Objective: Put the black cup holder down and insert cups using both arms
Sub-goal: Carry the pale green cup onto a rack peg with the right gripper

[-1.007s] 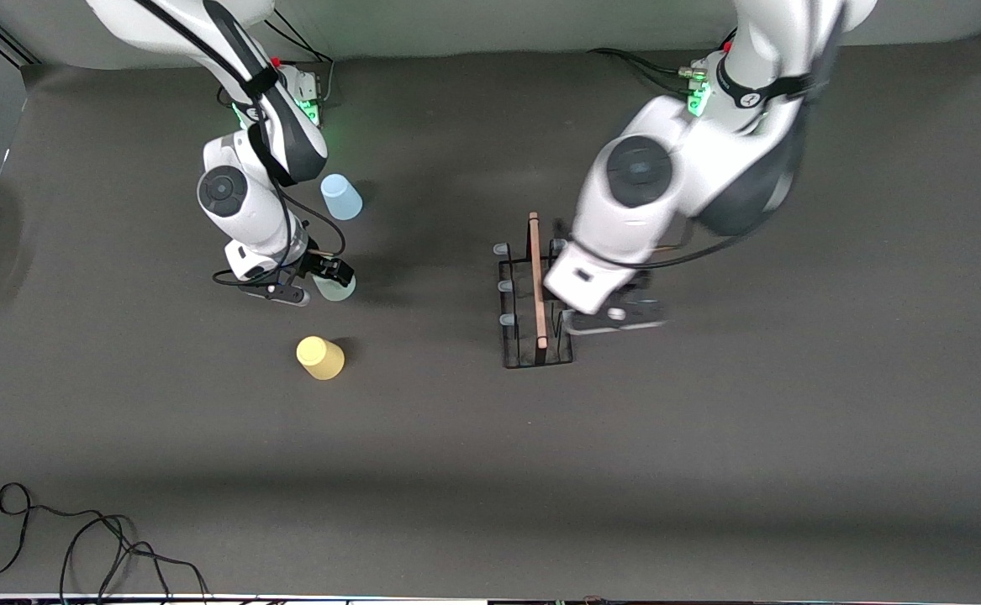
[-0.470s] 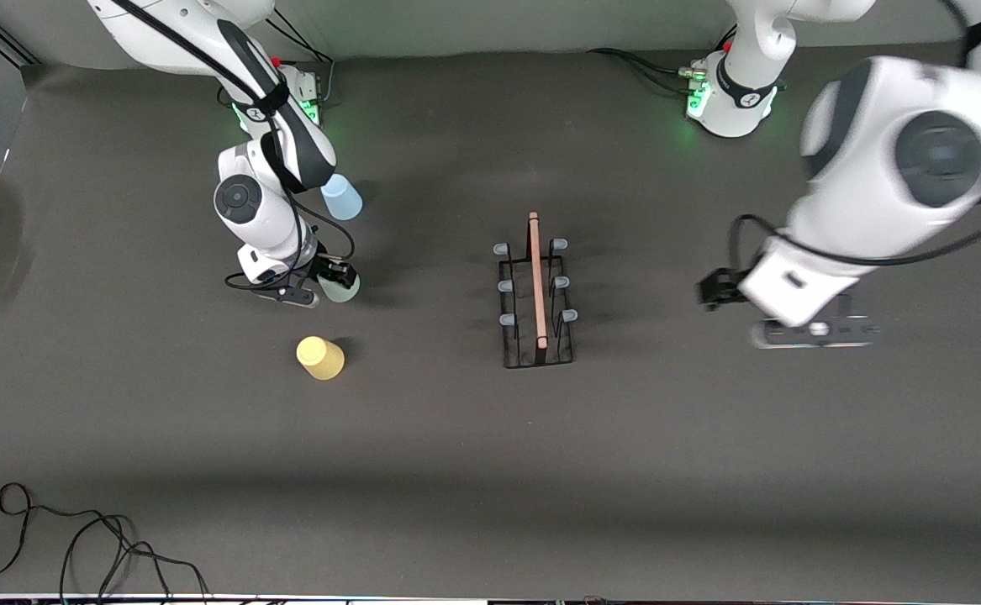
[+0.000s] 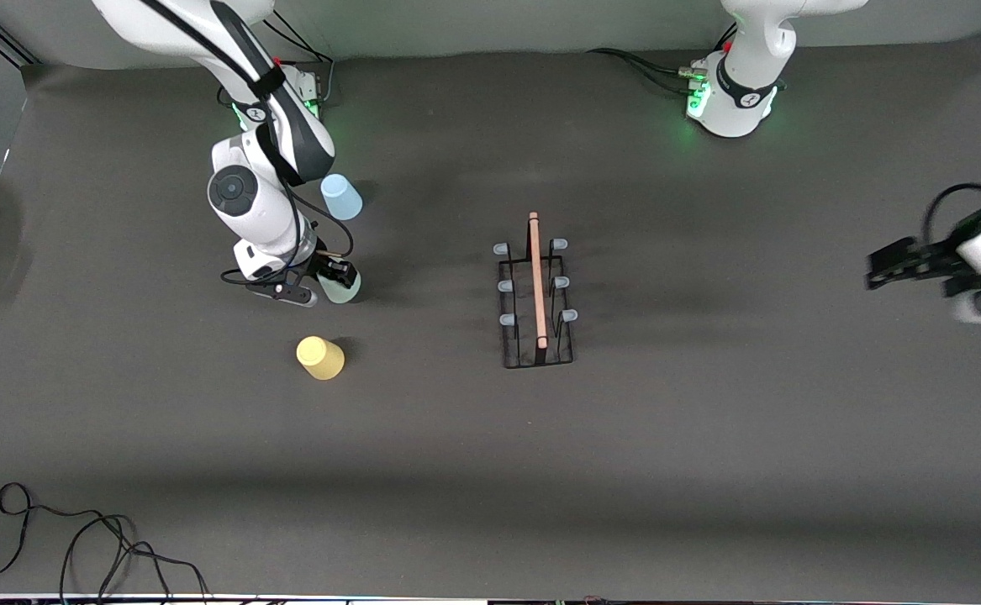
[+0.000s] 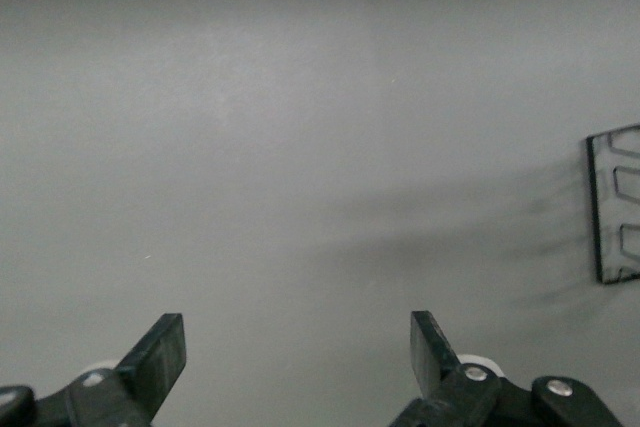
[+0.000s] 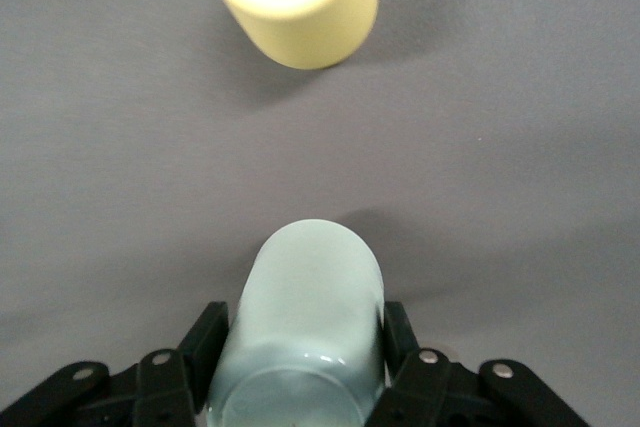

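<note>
I am gripping the pale green plastic tumbler [image 5: 305, 332] with the right gripper [image 5: 300, 357], fingers pressing its sides, while the thin black wire cup holder [image 3: 535, 290] is standing mid-table. The left gripper [image 4: 298, 362] is hanging wide open over bare table at its own end; next I judge I am needing to lift the tumbler over a blue-tipped prong [image 3: 500, 286]

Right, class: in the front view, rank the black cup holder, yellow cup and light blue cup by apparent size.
1. Black cup holder, clearly largest.
2. Yellow cup and light blue cup look about equal, so no ranking between them.
</note>
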Controlling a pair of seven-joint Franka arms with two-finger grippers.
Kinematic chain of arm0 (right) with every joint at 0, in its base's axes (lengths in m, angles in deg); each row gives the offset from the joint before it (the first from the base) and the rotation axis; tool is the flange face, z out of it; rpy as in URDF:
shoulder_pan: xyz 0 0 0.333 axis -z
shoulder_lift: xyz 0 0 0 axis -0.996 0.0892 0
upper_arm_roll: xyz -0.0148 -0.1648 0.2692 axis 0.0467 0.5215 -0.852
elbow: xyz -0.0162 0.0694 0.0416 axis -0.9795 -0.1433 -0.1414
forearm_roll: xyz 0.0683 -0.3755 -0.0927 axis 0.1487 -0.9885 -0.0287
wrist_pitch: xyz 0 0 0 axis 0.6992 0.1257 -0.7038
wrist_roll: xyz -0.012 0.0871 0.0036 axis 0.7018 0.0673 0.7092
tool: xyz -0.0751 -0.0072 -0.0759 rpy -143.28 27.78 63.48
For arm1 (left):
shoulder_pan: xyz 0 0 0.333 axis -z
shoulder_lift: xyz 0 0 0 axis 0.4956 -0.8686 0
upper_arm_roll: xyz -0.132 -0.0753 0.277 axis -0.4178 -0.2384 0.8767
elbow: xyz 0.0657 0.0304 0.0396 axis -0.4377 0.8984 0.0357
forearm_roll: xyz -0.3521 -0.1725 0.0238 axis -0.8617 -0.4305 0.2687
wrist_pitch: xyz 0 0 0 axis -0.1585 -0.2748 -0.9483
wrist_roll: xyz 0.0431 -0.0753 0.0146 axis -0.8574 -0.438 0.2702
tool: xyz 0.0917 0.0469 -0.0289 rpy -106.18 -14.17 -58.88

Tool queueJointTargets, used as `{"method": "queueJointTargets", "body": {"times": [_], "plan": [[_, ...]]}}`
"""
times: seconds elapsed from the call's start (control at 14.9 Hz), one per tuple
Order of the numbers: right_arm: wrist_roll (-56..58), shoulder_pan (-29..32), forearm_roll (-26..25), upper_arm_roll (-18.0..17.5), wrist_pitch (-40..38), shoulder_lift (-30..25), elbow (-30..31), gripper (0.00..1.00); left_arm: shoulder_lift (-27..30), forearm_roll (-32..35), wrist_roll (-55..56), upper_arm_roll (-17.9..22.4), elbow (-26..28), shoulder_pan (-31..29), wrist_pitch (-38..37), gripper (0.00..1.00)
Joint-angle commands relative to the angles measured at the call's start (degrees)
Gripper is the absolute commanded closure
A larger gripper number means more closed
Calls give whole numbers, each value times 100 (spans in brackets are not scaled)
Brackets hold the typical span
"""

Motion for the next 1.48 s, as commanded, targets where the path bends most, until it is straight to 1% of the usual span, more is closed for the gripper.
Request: {"method": "queueJointTargets", "body": {"times": [0.0,0.07,0.13,0.27,0.4,0.54,0.67,0.94,1.07,1.41], "plan": [[-524,-319,79,29,-670,-257,-534,100,314,182,-282,-87,269,-158,-106,0],[-778,-380,79,21,-828,-231,-771,100,402,384,-274,-87,383,-150,-19,0],[-1042,-598,88,29,-995,-169,-1069,100,455,525,-273,-96,489,-141,78,0],[-1700,-907,88,29,-1285,67,-1737,100,534,544,-239,-96,682,-106,472,0],[-2324,-1275,88,29,-1497,357,-2344,100,517,535,-177,-148,692,-36,693,0],[-2861,-1540,88,29,-1506,612,-2776,100,526,369,-185,-149,692,43,861,0],[-3231,-1751,88,29,-1506,797,-3031,100,561,272,-186,-149,727,78,765,0],[-3882,-2234,79,29,-1498,1359,-3594,100,614,272,-177,-140,736,123,641,0],[-4015,-2411,70,38,-1498,1448,-3665,100,614,245,-177,-140,736,114,641,0],[-4138,-2596,53,38,-1489,1536,-3665,100,596,219,-203,-140,710,114,439,0]]}}
